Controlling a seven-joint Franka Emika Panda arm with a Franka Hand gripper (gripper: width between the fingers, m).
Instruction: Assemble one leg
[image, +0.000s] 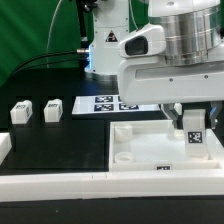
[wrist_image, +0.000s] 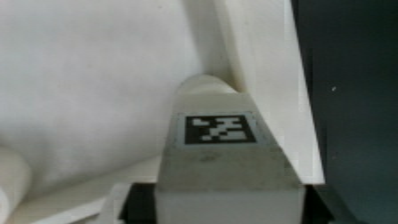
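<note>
My gripper (image: 193, 122) is shut on a leg (image: 194, 137), a small white block with a black-and-white marker on its face. It holds the leg upright at the large white tray's (image: 150, 152) near corner on the exterior view's right. In the wrist view the leg (wrist_image: 217, 135) fills the middle between my dark fingers (wrist_image: 141, 203), its tip at the tray's corner by the rim (wrist_image: 221, 45). I cannot tell whether the leg touches the tray. Two more legs (image: 20, 113) (image: 53, 109) stand on the black table at the exterior view's left.
The marker board (image: 108, 103) lies behind the tray. A white L-shaped rail (image: 60, 186) runs along the front edge and up the left side. The arm's base (image: 105, 40) stands at the back. Black table (wrist_image: 356, 90) shows beside the tray's rim.
</note>
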